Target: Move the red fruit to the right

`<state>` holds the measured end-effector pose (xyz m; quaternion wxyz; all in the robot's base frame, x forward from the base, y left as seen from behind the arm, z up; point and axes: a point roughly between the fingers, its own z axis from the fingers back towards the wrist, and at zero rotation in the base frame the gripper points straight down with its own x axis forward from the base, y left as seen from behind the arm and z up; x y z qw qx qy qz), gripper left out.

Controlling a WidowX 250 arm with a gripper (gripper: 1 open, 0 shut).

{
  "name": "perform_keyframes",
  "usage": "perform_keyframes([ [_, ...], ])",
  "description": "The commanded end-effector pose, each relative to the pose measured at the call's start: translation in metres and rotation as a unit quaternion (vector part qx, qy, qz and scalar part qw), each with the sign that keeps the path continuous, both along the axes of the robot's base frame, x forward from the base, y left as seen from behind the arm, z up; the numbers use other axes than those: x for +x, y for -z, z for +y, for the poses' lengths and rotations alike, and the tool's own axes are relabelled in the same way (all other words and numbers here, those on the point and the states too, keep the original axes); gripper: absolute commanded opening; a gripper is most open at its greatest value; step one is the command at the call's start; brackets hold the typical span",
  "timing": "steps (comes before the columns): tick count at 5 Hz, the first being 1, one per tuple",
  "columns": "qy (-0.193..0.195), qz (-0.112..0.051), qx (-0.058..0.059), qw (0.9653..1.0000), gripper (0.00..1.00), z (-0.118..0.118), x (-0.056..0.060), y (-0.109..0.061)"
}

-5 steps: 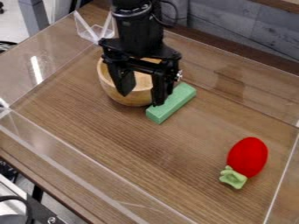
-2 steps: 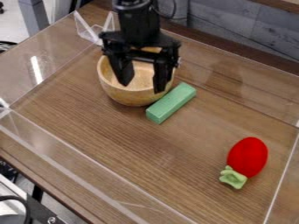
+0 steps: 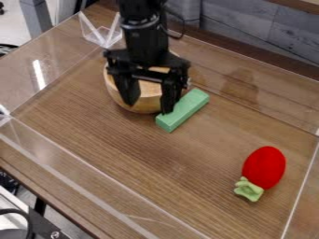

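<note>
Red fruit (image 3: 264,165) lying on the wooden bench (image 3: 137,163) toward the lower right, near the right clear wall, light green leafy cap at its lower left. Untouched, nothing around it. Well apart, up and to the left: green rectangular block (image 3: 182,110) lying at a slant, just beside a wooden bowl (image 3: 130,91). Black end effector (image 3: 148,91) pointing down over the bowl's right side, released, fingers spread wide with nothing between them, one finger over the bowl and the other close to the block's lower end. Clear plastic walls (image 3: 35,147) framing the bench on all sides.
</note>
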<state>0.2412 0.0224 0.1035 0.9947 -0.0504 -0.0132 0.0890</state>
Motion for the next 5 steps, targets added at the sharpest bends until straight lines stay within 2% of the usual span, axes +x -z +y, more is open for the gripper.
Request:
perform_keyframes([
  [1,0.011,-0.034,0.009,0.9993,1.00,0.010,0.010,-0.029],
  [2,0.019,-0.037,0.011,0.9991,1.00,0.004,0.007,-0.021],
  [3,0.027,-0.035,0.012,0.9990,0.00,-0.001,0.006,-0.014],
  [5,0.036,-0.039,0.011,0.9985,0.00,0.007,0.016,-0.010],
])
